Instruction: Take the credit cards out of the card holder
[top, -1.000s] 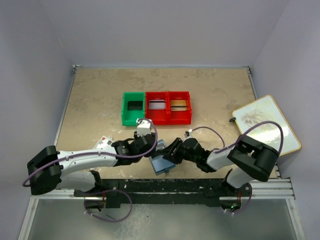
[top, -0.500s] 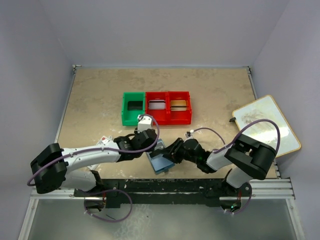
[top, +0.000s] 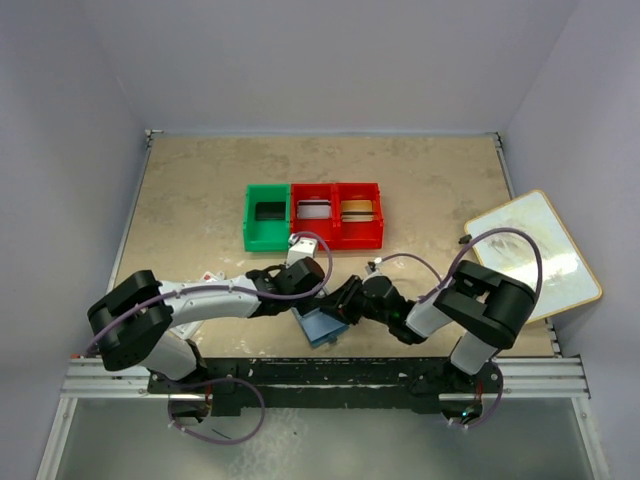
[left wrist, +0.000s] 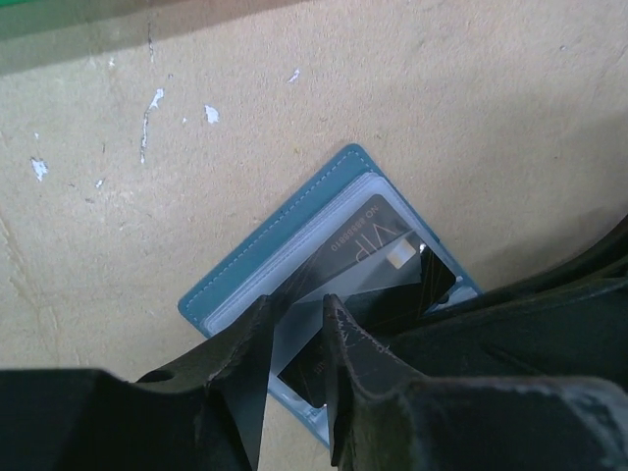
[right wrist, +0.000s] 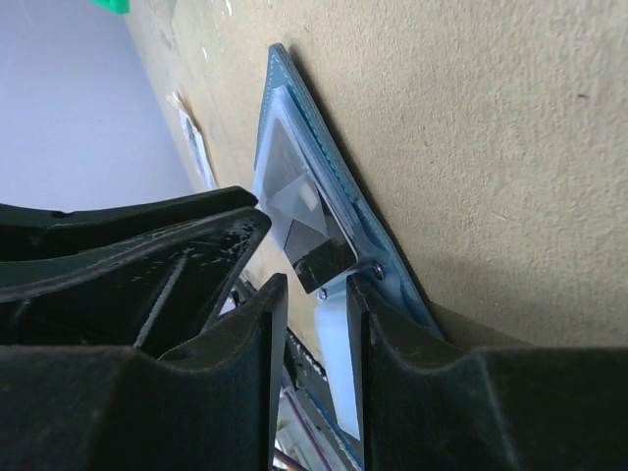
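Left gripper: jaws narrow, astride near edge of dark card; pinching or not, could not tell. Right gripper: jaws close-set at card holder corner, grip unclear. Holder lay open and flat near table's near edge, arms crowding both sides. Card read "VIP". Green bin and red bins stood side by side, farther in.

a green bin touches two red bins on the table.
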You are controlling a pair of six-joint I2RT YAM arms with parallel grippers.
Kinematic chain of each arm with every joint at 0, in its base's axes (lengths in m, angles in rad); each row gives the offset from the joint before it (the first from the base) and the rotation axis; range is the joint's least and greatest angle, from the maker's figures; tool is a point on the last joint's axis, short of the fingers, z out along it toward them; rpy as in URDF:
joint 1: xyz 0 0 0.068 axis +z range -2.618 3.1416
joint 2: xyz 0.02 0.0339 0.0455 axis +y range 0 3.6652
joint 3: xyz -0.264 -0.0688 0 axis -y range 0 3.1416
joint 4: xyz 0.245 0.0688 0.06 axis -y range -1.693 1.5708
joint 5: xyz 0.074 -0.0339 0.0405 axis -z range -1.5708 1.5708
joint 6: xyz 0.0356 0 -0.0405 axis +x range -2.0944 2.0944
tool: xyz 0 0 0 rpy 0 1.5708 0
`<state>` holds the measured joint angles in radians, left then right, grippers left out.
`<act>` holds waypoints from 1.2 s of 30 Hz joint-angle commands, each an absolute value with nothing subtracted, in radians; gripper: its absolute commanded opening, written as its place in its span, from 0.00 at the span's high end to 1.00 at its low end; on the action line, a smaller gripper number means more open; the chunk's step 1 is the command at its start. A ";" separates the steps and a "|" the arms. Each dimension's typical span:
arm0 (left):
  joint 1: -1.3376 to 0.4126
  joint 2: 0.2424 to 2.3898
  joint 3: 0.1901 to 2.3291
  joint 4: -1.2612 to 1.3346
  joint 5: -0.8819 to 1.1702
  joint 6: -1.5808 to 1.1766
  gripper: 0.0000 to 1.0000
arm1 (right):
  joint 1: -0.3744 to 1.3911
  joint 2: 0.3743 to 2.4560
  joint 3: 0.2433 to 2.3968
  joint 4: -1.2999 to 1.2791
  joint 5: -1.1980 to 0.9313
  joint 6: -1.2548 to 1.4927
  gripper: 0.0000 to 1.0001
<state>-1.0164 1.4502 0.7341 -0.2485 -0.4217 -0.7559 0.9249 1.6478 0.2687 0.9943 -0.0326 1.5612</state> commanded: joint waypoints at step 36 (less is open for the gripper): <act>-1.012 1.417 0.708 -0.264 -0.435 -0.762 0.82 | 0.928 1.692 0.297 1.041 -0.041 1.604 0.77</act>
<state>-1.0164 1.4406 0.7216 -0.2787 -0.4179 -0.7643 0.9249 1.6505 0.2481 1.0264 -0.0437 1.6043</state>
